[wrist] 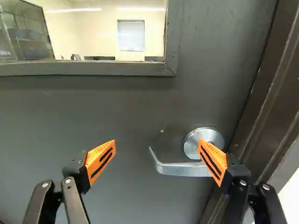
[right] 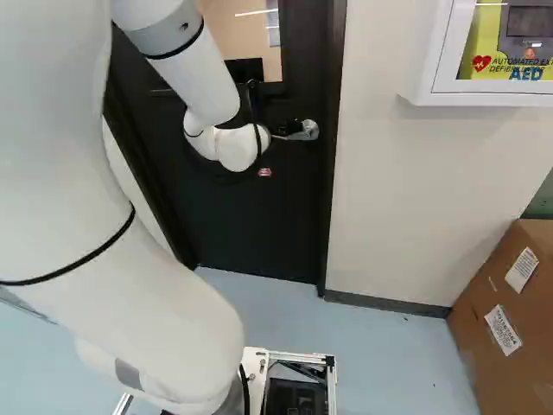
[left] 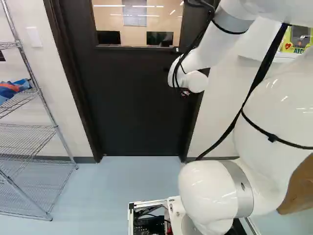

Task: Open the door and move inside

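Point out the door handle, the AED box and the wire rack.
Door handle [wrist: 181, 169]: wrist view, on its lever.
AED box [right: 492, 92]: right base view, on its lower front frame.
Wire rack [left: 25, 136]: left base view, on one shelf's wires.

rack [left: 55, 127] left of door [left: 132, 103], handle [wrist: 182, 169] on door, box [right: 484, 363] right of door

We see bright, even light on the pale wall [right: 389, 190]; pale streaks cross the door window [left: 134, 29], small glints dot our white arm [left: 274, 105], and soft shadow sits beneath the wall cabinet [right: 484, 99].
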### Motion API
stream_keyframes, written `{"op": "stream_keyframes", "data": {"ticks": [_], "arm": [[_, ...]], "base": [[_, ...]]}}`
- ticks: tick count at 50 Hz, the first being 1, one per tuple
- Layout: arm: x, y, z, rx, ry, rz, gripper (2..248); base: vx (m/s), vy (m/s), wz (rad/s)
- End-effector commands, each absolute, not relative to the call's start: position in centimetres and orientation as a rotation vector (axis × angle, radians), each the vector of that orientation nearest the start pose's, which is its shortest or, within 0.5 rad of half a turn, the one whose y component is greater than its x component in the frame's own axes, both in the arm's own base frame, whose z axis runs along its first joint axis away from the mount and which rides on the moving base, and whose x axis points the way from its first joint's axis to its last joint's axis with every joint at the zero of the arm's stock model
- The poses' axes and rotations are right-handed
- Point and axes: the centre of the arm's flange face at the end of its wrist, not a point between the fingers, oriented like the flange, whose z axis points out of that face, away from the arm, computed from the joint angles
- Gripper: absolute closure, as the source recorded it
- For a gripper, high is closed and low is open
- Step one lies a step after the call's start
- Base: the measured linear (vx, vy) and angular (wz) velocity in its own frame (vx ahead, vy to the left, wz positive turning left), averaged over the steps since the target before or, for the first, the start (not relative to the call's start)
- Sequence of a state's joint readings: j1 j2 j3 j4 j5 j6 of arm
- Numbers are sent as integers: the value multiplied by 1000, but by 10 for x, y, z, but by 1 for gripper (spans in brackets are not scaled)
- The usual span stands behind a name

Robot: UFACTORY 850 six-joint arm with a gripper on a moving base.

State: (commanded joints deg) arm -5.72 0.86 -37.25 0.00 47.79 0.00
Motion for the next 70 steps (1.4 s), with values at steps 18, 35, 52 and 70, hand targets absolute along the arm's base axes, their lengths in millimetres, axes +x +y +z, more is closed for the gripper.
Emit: {"op": "stream_keyframes", "data": {"ticks": [18, 35, 52, 70], "arm": [[480, -50, 486, -2390, 125, -2141, 3], [482, -51, 468, -2429, 127, -2094, 3], [483, -51, 450, -2468, 129, -2047, 3], [484, -51, 431, -2506, 131, -1996, 3]], "base": [[0, 0, 0], [0, 0, 0], [0, 0, 0], [0, 0, 0]]}}
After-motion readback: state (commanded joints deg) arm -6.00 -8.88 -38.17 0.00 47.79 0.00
